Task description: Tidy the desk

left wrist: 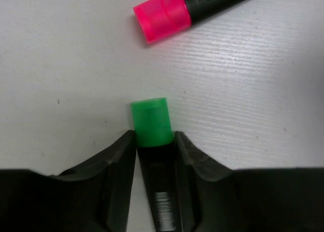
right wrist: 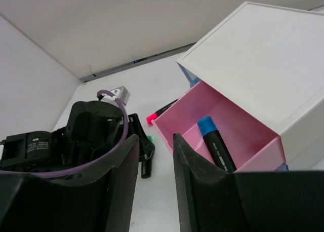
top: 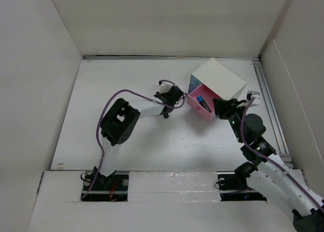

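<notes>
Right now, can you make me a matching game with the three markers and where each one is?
Things:
1. green-capped marker
2. pink-capped marker
3. blue-capped marker

Places:
A. inside the open pink drawer
B. between the fingers of the left claw
C. lying loose on the desk, just past the claw

Pairs: 1-B, 2-C, 3-A
</notes>
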Robot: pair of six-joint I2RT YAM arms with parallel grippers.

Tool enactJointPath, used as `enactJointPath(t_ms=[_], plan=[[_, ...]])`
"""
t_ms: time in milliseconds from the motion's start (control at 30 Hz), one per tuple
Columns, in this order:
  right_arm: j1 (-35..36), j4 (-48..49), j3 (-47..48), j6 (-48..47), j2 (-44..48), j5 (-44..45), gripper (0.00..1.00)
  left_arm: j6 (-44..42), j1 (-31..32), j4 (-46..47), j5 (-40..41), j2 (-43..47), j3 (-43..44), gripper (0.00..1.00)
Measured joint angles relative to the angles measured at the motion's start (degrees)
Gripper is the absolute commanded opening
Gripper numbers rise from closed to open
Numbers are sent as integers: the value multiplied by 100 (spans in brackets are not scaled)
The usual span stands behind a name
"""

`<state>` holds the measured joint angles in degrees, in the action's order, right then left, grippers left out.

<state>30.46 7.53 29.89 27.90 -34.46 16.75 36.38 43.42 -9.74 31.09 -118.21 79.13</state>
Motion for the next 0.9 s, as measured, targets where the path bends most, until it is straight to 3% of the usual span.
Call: enactJointPath(t_ms=[100,433,567,767,900], plan=[[0,0,0,0,0,0,39,-9,17,9,-7,0,-2,0],[0,2,0,0,-31,-2,39,9,52,-291,-356,348,-249,0],[0,0,0,0,-70,-2,39,26,52,-321,-680,1121,-328,0],[0,0,0,0,-74,0,39,160,101,442,-1276,2638,-326,0],[0,0,0,0,-63,0,39,306,236,1152,-1598,2986,-192,0]])
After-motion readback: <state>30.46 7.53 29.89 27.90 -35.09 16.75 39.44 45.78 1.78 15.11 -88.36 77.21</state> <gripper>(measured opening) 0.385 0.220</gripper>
